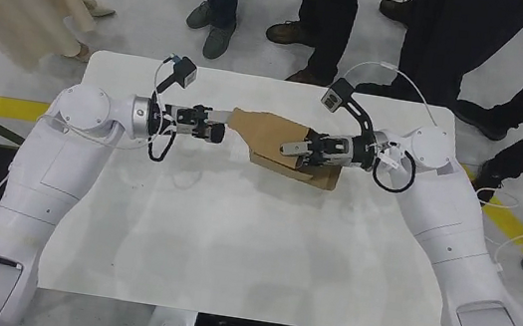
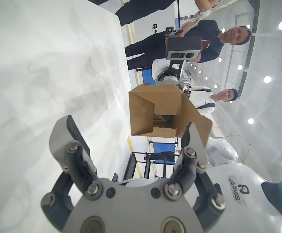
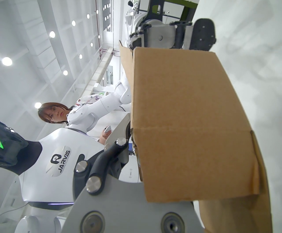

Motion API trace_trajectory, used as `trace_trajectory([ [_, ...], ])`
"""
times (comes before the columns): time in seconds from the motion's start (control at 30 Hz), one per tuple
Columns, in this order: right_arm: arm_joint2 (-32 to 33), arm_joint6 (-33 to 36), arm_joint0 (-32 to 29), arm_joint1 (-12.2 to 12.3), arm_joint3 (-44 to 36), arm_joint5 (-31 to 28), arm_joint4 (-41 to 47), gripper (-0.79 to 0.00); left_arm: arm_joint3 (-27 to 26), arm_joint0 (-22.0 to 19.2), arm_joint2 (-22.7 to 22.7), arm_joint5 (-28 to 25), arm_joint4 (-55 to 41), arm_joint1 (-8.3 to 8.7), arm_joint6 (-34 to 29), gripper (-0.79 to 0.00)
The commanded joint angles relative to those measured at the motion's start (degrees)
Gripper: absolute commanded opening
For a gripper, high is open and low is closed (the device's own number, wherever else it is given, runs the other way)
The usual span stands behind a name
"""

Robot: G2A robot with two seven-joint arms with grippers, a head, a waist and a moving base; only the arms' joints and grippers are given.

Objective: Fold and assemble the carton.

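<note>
Between the two grippers, over the far half of the white table [image 1: 228, 259], is the brown carton [image 1: 285, 141]. It is only partly folded. From the left wrist view I see one end open, with inner flaps turned partway in.

My left gripper [image 2: 130, 125] is spread wide at that open end. One fingertip [image 2: 195, 143] sits just in front of a loose flap [image 2: 198, 119], and I cannot say whether they touch. At the carton's other end is the right gripper [image 1: 294, 149]. The carton's broad wall blocks its own wrist view, but it is holding the carton.

Beyond the carton, the left wrist view catches the right arm's black camera module [image 2: 184, 49], which the top view places near the carton's far side. The carton's underside is clear of the table.
</note>
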Motion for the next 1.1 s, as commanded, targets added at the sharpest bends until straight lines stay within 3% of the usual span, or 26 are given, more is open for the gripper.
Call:
trace_trajectory([
  [0.0,0.0,-0.3,0.0,0.1,0.3,0.4,-1.0,-0.785,-0.8,0.3,-0.6,-0.1,0.0,0.18,0.1,0.0],
  [0.3,-0.3,-1.9,-0.3,0.3,-0.1,1.9,-3.9,-0.785,-4.9,0.7,-0.2,-0.6,2.0,0.33,0.5,0.0],
  [0.57,-0.2,-1.5,-0.3,0.3,-1.8,1.8,-3.1,-0.785,-2.2,-0.3,1.0,3.6,5.3,0.33,1.4,0.0],
  [1.07,-1.1,0.0,0.5,-0.5,-4.0,0.8,0.8,-0.785,-0.7,0.4,2.0,5.6,2.2,0.14,-0.2,0.0],
])
